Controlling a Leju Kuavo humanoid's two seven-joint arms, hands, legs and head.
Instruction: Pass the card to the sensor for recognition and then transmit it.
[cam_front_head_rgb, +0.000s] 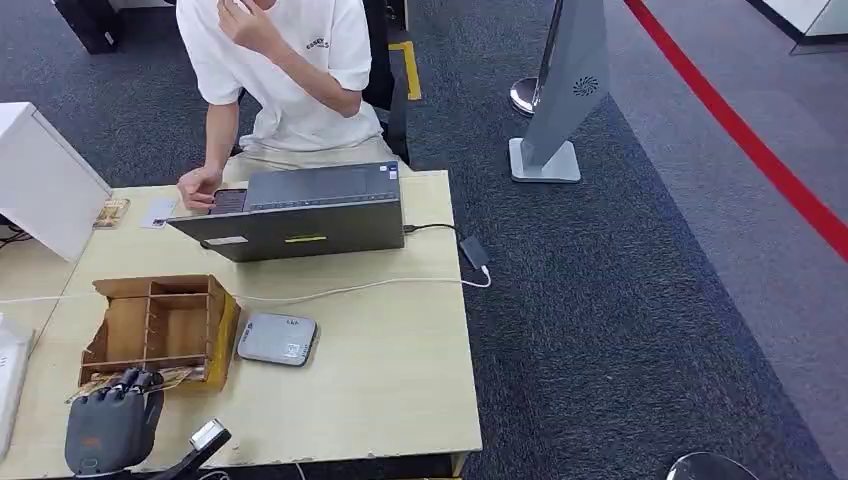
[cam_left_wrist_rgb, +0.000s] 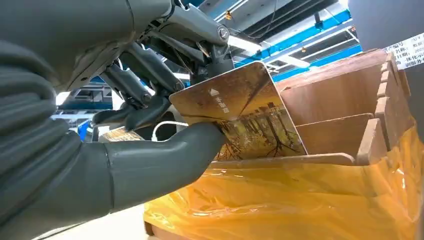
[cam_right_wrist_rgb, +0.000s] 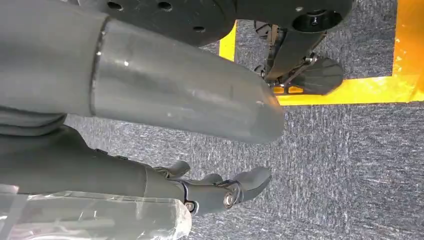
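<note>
In the left wrist view my left hand (cam_left_wrist_rgb: 150, 150) pinches a brown and gold picture card (cam_left_wrist_rgb: 240, 115) between its thumb and fingers, at the front rim of the wooden compartment box (cam_left_wrist_rgb: 340, 100). From the head view that hand (cam_front_head_rgb: 112, 420) sits at the table's near left corner, just in front of the box (cam_front_head_rgb: 160, 325), with the card (cam_front_head_rgb: 165, 379) showing at its fingertips. The flat grey sensor (cam_front_head_rgb: 277, 339) lies on the table right of the box. My right hand (cam_right_wrist_rgb: 215, 190) hangs over the carpet, fingers apart and holding nothing.
A person sits behind the table (cam_front_head_rgb: 400, 370) with a hand (cam_front_head_rgb: 198, 186) at a grey laptop (cam_front_head_rgb: 300, 212). Two more cards (cam_front_head_rgb: 110, 212) lie at the far left by a white box (cam_front_head_rgb: 40, 180). A white cable (cam_front_head_rgb: 350, 290) runs across the table to an adapter (cam_front_head_rgb: 473, 251).
</note>
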